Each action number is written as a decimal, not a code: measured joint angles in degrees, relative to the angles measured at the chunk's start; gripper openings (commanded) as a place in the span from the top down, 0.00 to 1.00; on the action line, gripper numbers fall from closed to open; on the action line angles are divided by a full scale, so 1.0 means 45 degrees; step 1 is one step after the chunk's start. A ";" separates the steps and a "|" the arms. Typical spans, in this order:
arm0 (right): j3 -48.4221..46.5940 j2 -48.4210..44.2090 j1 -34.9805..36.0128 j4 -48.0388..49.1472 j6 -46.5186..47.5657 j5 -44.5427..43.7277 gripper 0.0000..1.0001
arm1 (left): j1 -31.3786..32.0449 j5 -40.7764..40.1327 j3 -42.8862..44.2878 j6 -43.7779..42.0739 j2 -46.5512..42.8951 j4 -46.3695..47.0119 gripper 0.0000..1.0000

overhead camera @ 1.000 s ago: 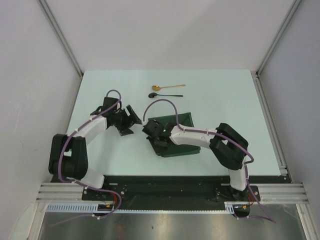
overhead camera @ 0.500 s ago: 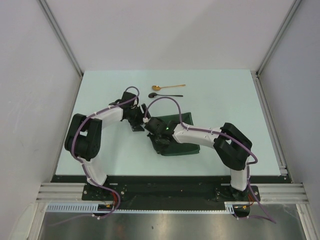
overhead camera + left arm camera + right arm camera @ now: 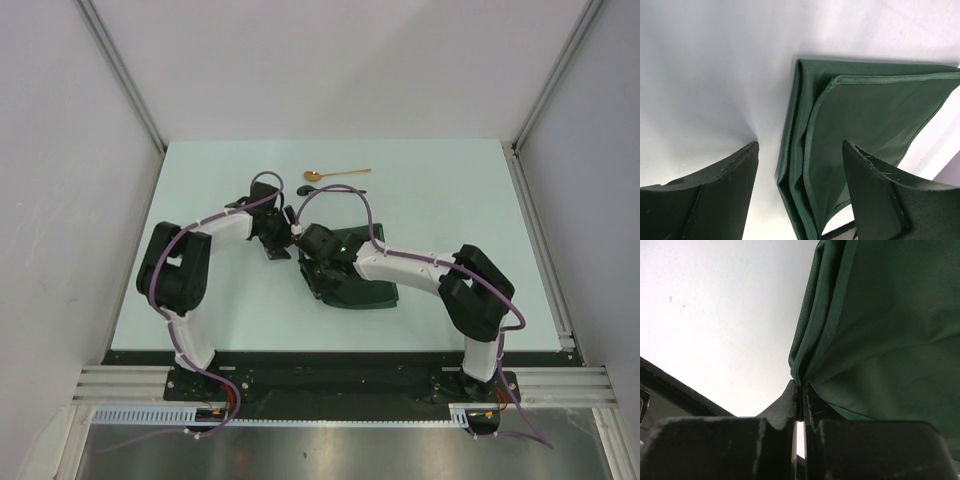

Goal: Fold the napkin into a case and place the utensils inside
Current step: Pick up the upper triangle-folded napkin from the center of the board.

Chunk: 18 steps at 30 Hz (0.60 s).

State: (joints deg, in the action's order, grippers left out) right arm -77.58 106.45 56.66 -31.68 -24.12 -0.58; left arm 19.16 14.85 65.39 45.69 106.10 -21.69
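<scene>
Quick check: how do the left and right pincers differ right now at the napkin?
The left pincer is open and empty, while the right pincer is shut, pinching the napkin at its folded edge. The left pincer straddles that edge with gaps on either side, while the right pincer's tips meet on the cloth. Both work at the napkin's same folded side.

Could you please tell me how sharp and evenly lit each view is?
Top external: evenly lit, sharp, only soft shadows. Left wrist: table softly shadowed pale grey, napkin crisp. Right wrist: fingers nearly silhouetted, weave sharp at the fold.
</scene>
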 measured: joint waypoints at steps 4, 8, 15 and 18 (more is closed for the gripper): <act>0.0024 -0.0073 -0.0087 0.0053 0.0049 0.0010 1.00 | 0.0039 0.0024 0.0146 0.0214 0.0151 0.0053 0.27; 0.0024 -0.0287 -0.0155 0.0039 0.0063 0.0005 1.00 | 0.0078 0.0019 0.0233 0.0379 0.0233 0.0083 0.27; 0.0024 -0.0957 -0.0228 -0.0073 0.0097 0.0000 1.00 | 0.0092 0.0083 0.0563 0.0612 0.0525 0.0078 0.30; 0.0024 -0.1039 -0.0233 -0.0092 0.0097 0.0000 1.00 | 0.0097 0.0102 0.0758 0.0661 0.0699 0.0078 0.31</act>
State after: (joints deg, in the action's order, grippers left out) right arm -77.47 101.78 55.61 -32.10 -23.68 -0.58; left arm 19.59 15.31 68.79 48.66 109.25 -21.34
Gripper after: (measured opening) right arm 0.062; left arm 0.698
